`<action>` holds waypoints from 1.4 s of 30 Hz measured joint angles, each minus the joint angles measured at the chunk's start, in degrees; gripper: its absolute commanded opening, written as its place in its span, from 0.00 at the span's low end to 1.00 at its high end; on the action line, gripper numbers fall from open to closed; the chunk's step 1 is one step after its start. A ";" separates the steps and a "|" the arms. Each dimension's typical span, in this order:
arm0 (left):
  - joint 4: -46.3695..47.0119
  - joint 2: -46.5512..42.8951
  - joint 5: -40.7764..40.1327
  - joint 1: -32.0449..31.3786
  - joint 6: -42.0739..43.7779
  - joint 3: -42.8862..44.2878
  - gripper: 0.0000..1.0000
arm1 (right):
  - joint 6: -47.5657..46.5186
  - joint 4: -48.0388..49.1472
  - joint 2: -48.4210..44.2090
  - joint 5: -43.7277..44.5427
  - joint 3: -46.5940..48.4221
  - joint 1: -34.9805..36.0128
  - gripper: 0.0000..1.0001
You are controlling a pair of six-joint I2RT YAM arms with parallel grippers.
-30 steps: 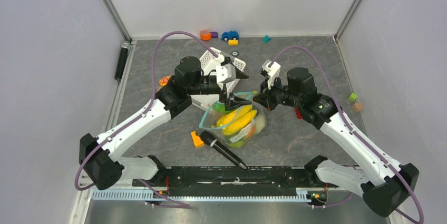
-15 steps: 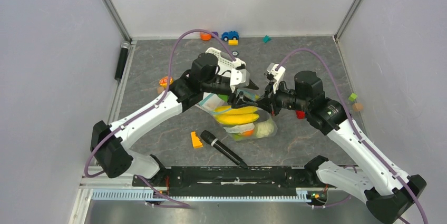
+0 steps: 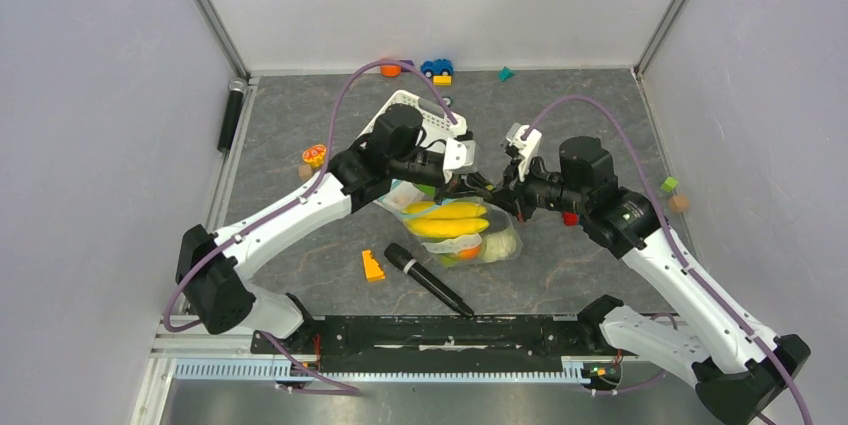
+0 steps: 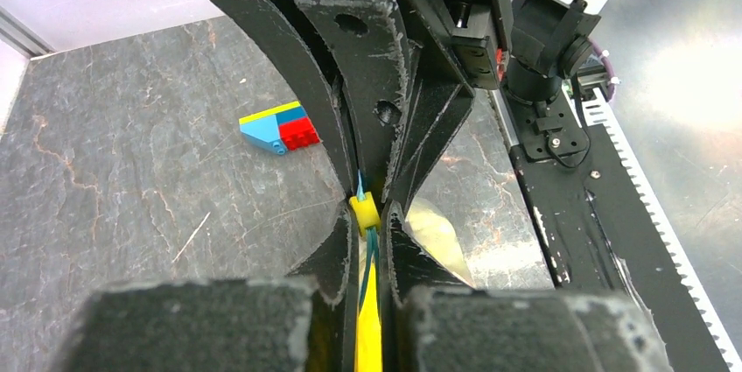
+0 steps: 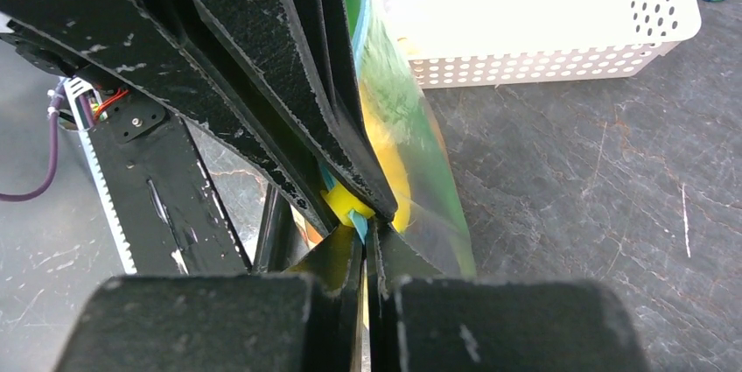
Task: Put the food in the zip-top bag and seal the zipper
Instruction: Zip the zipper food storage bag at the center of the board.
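Observation:
The clear zip-top bag (image 3: 490,237) lies on the table with yellow bananas (image 3: 447,220) and other green and orange food inside. My two grippers meet tip to tip at the right end of the bag's mouth. My left gripper (image 4: 366,214) is shut on the teal zipper (image 4: 371,249) right at its yellow slider (image 4: 364,208). My right gripper (image 5: 366,236) is shut on the zipper's blue end tab (image 5: 359,225) just past the slider (image 5: 344,204). From above, the left gripper (image 3: 476,184) and right gripper (image 3: 493,189) nearly touch.
A white slotted basket (image 3: 425,110) stands behind the left arm. A black microphone (image 3: 425,280) and an orange block (image 3: 373,265) lie in front of the bag. Small blocks and a toy car (image 3: 436,67) line the back edge. Another microphone (image 3: 231,115) lies at far left.
My left arm swung right along the bag's mouth and its jaws closed on the zipper at the slider. The bag turned a little. The right gripper stayed shut.

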 measured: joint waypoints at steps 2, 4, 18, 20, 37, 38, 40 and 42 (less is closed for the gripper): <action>-0.11 0.00 -0.44 -0.02 0.52 0.00 0.02 | -0.15 0.07 -0.02 0.96 -0.04 0.04 0.00; -0.24 0.00 -1.38 -0.17 1.27 0.00 0.02 | -0.70 0.07 -0.09 2.23 -0.09 0.20 0.00; -4.28 -0.22 -9.22 -1.16 9.01 -2.47 0.02 | -0.33 1.75 -9.88 18.84 -9.57 1.25 0.00; -4.85 -0.55 -10.58 -1.16 9.73 -3.30 0.02 | 0.28 1.40 -10.78 20.79 -10.54 1.27 0.00; -5.03 -8.20 -18.03 -1.16 12.41 -8.81 0.02 | 8.33 -1.36 -14.82 36.24 -11.76 1.88 0.00; -4.96 -8.31 -18.14 -1.18 12.55 -8.83 0.02 | 9.07 -1.66 -14.78 37.53 -11.76 1.90 0.00; -5.05 -8.33 -18.82 -1.18 12.85 -8.94 0.02 | 9.97 -2.56 -14.49 40.57 -11.76 1.97 0.00; -6.67 -8.96 -21.05 -0.52 13.11 -9.60 0.02 | 10.49 -6.32 -14.19 48.89 -11.87 0.90 0.00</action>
